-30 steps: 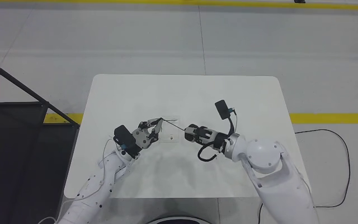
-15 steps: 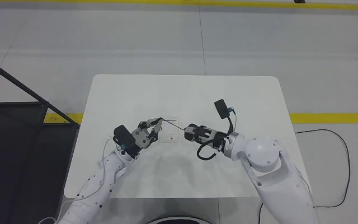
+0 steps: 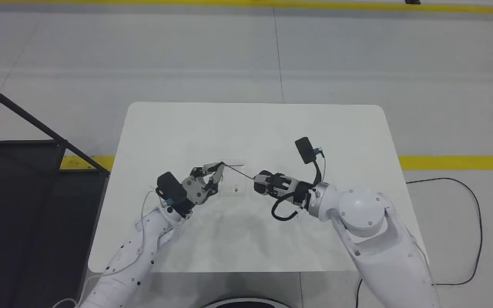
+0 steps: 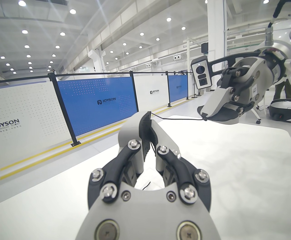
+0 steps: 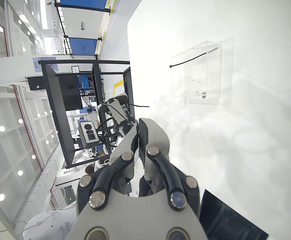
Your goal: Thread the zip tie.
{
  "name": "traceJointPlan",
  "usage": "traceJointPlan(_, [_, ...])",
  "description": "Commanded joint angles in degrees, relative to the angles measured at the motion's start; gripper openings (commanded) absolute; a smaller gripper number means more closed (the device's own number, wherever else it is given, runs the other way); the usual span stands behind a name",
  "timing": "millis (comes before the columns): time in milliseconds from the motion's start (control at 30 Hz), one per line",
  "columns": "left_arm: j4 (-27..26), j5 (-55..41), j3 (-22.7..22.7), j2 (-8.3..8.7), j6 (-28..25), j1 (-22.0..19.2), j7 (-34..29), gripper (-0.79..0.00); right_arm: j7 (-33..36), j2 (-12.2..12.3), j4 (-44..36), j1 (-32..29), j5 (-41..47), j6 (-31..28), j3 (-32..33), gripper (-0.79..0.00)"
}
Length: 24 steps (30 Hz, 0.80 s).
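Zip tie [image 4: 177, 118] spans the gap above the centre of the table [image 3: 254, 123]. The left claw [image 4: 147, 117], pressed together, pinches its 9 o'clock end. The right claw [image 5: 139, 123], likewise closed, pinches the 3 o'clock end. A clear box [image 5: 204, 75] sits at 6 o'clock of the tie, with a second tie [image 5: 191, 59] lying on it.

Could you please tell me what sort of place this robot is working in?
Probably an industrial hall or robot test floor: a high ceiling with rows of lights, blue and white barrier panels along yellow floor lines, and a white table on open floor.
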Motion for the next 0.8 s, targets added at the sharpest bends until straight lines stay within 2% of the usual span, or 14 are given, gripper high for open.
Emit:
traceJointPlan(0, [0.0, 0.1, 0.0, -0.01, 0.0, 0.0, 0.0, -0.785, 0.0, 0.0, 0.0, 0.0, 0.1, 0.0, 0.0, -0.785])
traceJointPlan(500, [0.3, 0.9, 0.2, -0.02, -0.5, -0.2, -0.1, -0.785, -0.5, 0.1, 0.3, 0.3, 1.6, -0.7, -0.1, -0.785])
traceJointPlan(767, [0.4, 1.3, 0.3, -0.04, -0.5, -0.3, -0.1, -0.785, -1.0, 0.2, 0.5, -0.6, 4.9, -3.5, 1.3, -0.785])
